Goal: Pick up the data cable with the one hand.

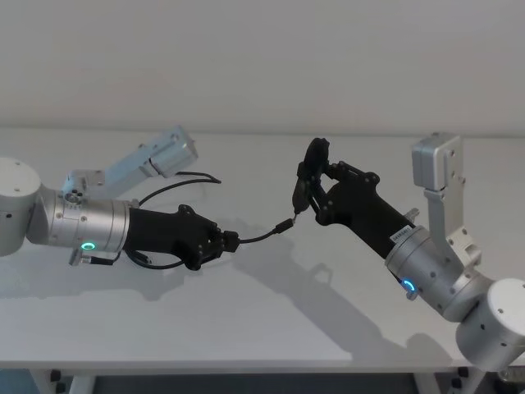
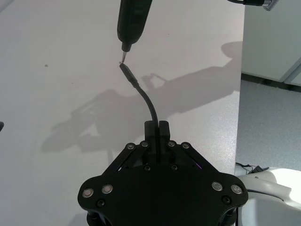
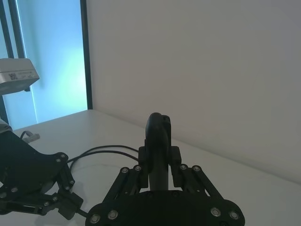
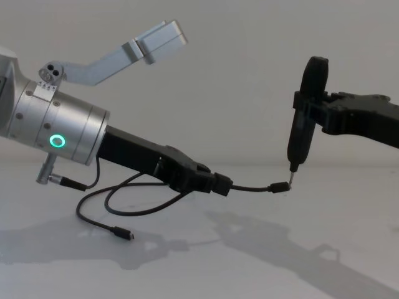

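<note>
The data cable [image 1: 261, 235] is a thin black cord, and my left gripper [image 1: 232, 240] is shut on it just behind one plug. That short end sticks out forward above the table [image 1: 246, 328], seen from the left wrist as the cable [image 2: 146, 98] rising from between the fingers. The rest of the cable [image 4: 118, 208] hangs in a loose loop to the tabletop, its other plug [image 4: 122, 234] lying flat. My right gripper [image 1: 313, 187] is shut on a black pen-shaped tool [image 4: 304, 118] held upright. The tool's tip [image 2: 123, 59] is right at the held plug's silver end.
The white table runs to a plain wall behind. Its right edge [image 2: 239, 94] drops off to the floor in the left wrist view. A cable loop [image 3: 106, 149] lies on the table behind my left gripper [image 3: 70, 205].
</note>
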